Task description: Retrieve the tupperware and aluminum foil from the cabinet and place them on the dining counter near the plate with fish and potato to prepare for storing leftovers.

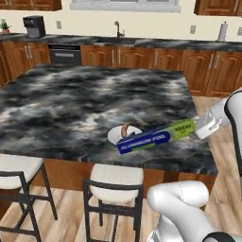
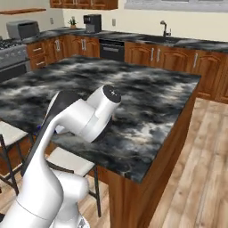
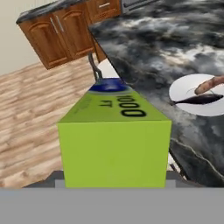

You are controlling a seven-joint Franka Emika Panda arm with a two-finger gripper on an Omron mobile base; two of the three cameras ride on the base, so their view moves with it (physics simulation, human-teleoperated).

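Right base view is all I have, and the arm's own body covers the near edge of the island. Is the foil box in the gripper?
Observer: Yes. In the left base view the gripper is closed on the green end of the aluminum foil.
Operator: Where is the plate from there?
Observer: The plate sits on the dining counter near its front edge. The box's blue end crosses in front of it.
Operator: Is the box level?
Observer: No, its blue end hangs a little lower than the green end. I cannot tell whether it touches the stone.
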